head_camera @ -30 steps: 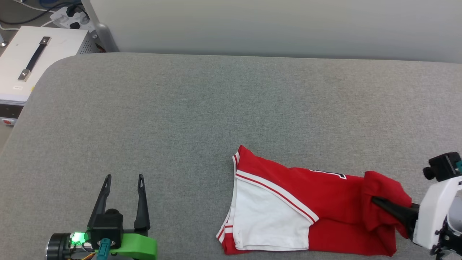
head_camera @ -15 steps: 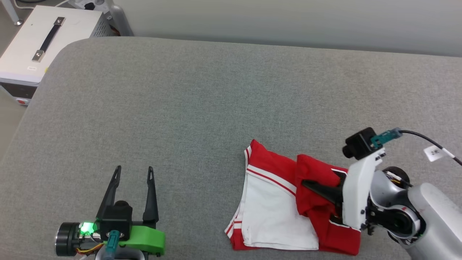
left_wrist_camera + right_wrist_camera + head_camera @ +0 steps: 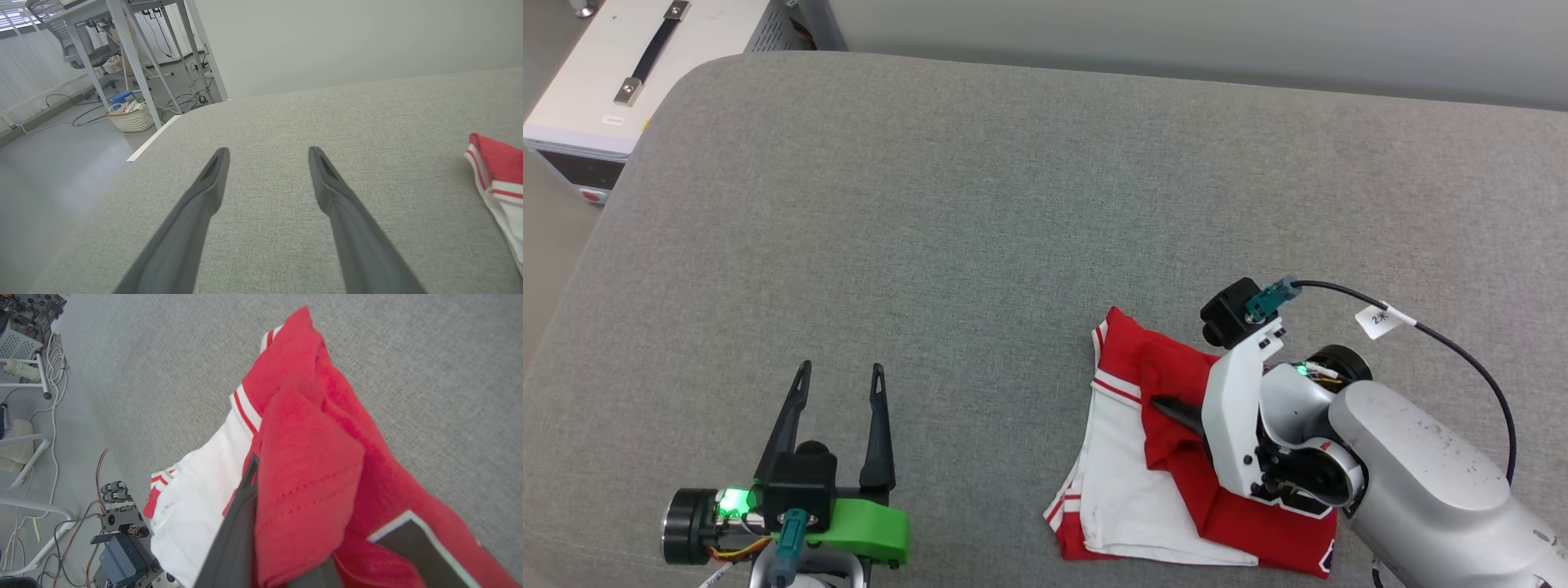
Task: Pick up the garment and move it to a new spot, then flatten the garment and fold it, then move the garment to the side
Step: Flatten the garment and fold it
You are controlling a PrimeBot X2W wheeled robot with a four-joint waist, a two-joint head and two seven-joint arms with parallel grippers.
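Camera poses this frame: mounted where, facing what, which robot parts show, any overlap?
Head: on the head, looking down at the grey surface; left gripper open lower left, right gripper shut on garment lower right.
Left wrist: along its spread fingers, over the surface toward a wall.
Right wrist: along its fingers into the pinched red fold.
Shared: garment in all.

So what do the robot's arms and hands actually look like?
Each arm ends in two long, dark, tapering jaws. The left wrist carries a bright green bracket with a glowing green light. On the right: a pale grey forearm, a white bracket, a small black camera and a black cable with a white tag.
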